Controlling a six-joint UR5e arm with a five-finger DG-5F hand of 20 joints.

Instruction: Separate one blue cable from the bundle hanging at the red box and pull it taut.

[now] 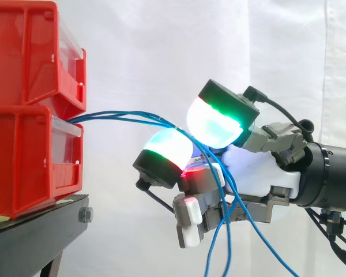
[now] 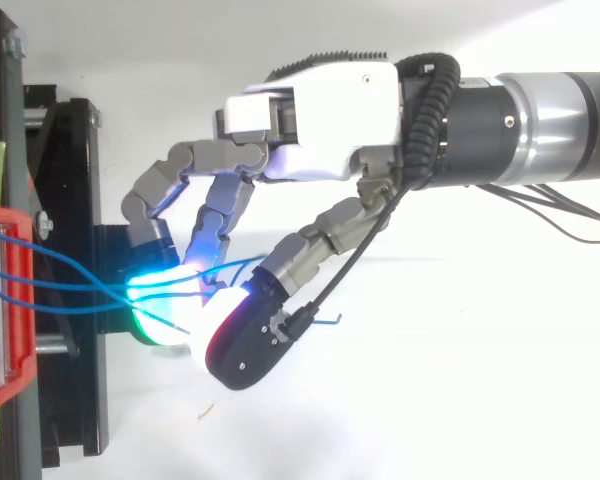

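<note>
Several thin blue cables (image 1: 121, 117) leave the gap between the two stacked red bins (image 1: 23, 156) and run right, nearly level, to my hand (image 1: 259, 173). The hand reaches in from the right with its fingers curled. Two glowing cyan-green pads (image 1: 216, 124) close together where the cables converge, pinching them; how many are caught I cannot tell. Past the pads the cables drop across the palm and hang loose (image 1: 219, 242). From above, the cables (image 2: 70, 285) fan out from the red bin (image 2: 5, 300) into the pads (image 2: 165, 290) below the hand (image 2: 320, 110).
The red bins rest on a black stand (image 1: 34, 236) at the left, with a bolt on its edge. The stand's black frame (image 2: 75, 200) lies just left of the fingertips. A white curtain hangs behind.
</note>
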